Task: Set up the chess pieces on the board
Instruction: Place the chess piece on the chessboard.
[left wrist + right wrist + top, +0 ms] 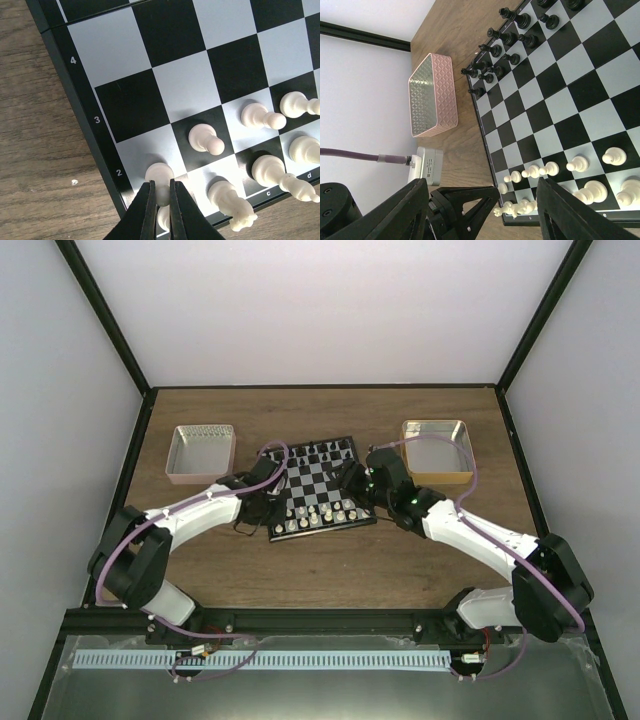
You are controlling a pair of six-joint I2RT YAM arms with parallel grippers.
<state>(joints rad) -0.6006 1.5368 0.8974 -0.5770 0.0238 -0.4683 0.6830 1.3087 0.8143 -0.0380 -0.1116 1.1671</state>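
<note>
One chessboard (318, 483) lies on one table (330, 560) with two trays, a pink tray (203, 453) and a gold tray (436, 449), and two robot arms, the left arm (190, 515) and the right arm (480, 540). The cream chess pieces (318, 517) and black pieces (320, 451) are too small to count.

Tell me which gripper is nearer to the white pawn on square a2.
Left. The left gripper is shut on the white pawn; the right gripper hangs open at the board's opposite edge.

Chequered board (322, 478) (black-white), cream chess pieces (204, 137)
</note>
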